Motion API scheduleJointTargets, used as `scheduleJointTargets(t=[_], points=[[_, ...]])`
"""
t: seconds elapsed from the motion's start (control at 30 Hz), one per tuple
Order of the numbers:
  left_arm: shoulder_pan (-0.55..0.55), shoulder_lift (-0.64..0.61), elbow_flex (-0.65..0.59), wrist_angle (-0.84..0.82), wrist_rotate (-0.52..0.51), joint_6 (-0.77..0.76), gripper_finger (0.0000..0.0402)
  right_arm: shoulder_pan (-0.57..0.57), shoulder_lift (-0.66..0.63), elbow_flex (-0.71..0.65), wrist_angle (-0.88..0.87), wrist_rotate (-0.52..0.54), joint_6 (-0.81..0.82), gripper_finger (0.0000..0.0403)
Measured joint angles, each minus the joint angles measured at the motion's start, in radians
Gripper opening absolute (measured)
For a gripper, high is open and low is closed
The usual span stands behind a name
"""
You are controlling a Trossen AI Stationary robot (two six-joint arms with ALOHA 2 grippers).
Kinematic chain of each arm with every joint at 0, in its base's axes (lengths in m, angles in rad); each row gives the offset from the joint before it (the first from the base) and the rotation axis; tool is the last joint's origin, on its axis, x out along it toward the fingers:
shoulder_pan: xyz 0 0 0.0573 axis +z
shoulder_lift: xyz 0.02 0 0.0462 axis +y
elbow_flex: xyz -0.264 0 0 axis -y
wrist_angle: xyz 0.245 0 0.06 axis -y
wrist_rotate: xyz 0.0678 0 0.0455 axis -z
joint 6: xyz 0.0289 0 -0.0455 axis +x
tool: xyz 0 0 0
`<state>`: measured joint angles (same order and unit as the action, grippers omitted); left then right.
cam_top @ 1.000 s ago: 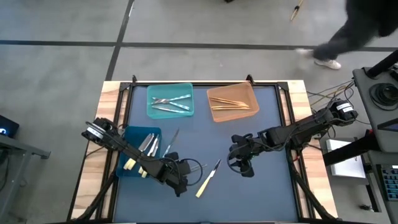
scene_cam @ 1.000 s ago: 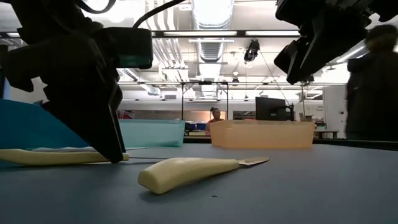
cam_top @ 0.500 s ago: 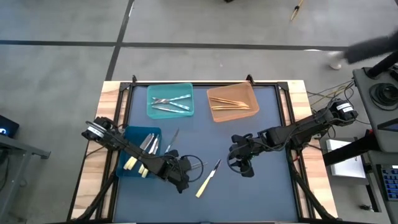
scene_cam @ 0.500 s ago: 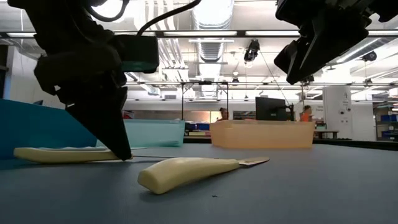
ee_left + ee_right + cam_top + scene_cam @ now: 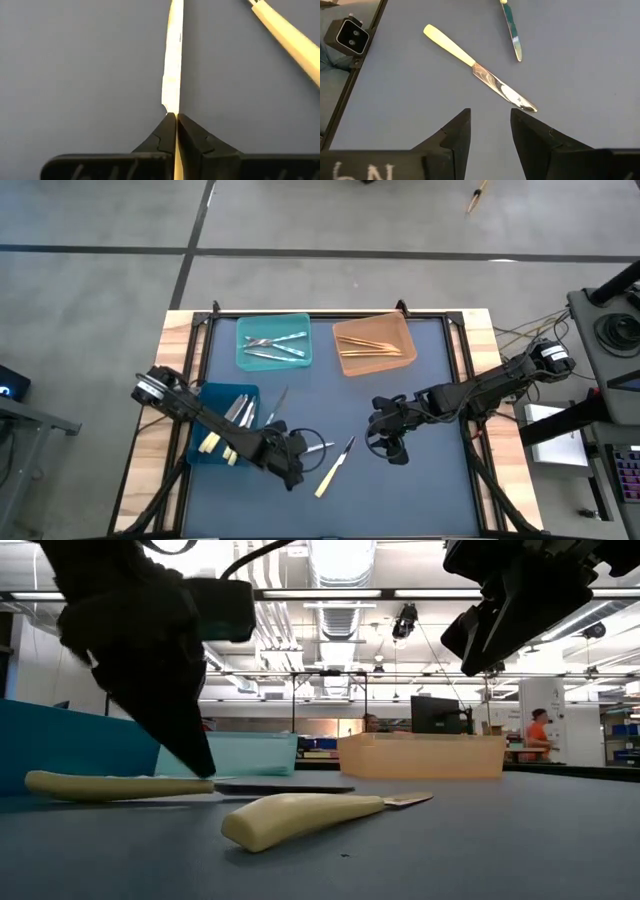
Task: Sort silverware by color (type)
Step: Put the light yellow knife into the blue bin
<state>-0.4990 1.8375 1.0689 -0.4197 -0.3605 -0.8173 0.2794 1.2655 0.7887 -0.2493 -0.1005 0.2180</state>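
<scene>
A knife with a pale yellow handle [image 5: 100, 786] and dark blade [image 5: 290, 787] lies near the table's front middle, and my left gripper [image 5: 297, 455] is shut on it. A second yellow-handled knife [image 5: 335, 465] rests flat on the mat just to its right, untouched. My right gripper [image 5: 390, 446] hangs open above the mat right of both knives, holding nothing. In the right wrist view its fingers [image 5: 455, 135] stand short of that free knife [image 5: 480, 70]. My left gripper pinches the knife between its two fingertips [image 5: 162, 131], about where the yellow handle meets the blade [image 5: 171, 107]. The fingers slant down from the table's left and point along the knife, which lies flat between them. It lies about level; whether it is clear of the mat I cannot tell.
A blue bin [image 5: 212, 395] with yellow-handled pieces stands at the left, a teal bin [image 5: 273, 323] with silvery pieces at the far middle, and an orange bin [image 5: 373, 325] with orange-tan pieces beside it. A grey knife [image 5: 277, 404] lies beside the blue bin.
My left gripper has shut on the yellow-handled knife from wide open, staying in place. The knife has shifted a little toward the table's right, and its blade now shows past the fingers in the low view.
</scene>
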Motion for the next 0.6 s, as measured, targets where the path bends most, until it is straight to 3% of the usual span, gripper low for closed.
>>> scheduleJointTargets(t=[0.37, 0.43, 0.53, 0.6], points=[[-0.008, -0.049, 0.001, 0.006, 0.003, 0.086, 0.0002, 0.000, 0.000, 0.000, 0.001, 0.000, -0.006, 0.0126], [-0.023, -0.046, -0.003, 0.026, -0.045, 0.156, 0.0001, 0.000, 0.000, 0.000, 0.002, 0.000, -0.011, 0.0124], [-0.077, -0.057, -0.016, 0.125, -0.196, 0.309, 0.0001, 0.004, 0.000, -0.018, 0.068, 0.002, -0.042, 0.0123], [-0.094, -0.082, -0.036, 0.153, -0.225, 0.351, 0.0001, 0.009, 0.000, -0.041, 0.131, 0.003, -0.061, 0.0123]])
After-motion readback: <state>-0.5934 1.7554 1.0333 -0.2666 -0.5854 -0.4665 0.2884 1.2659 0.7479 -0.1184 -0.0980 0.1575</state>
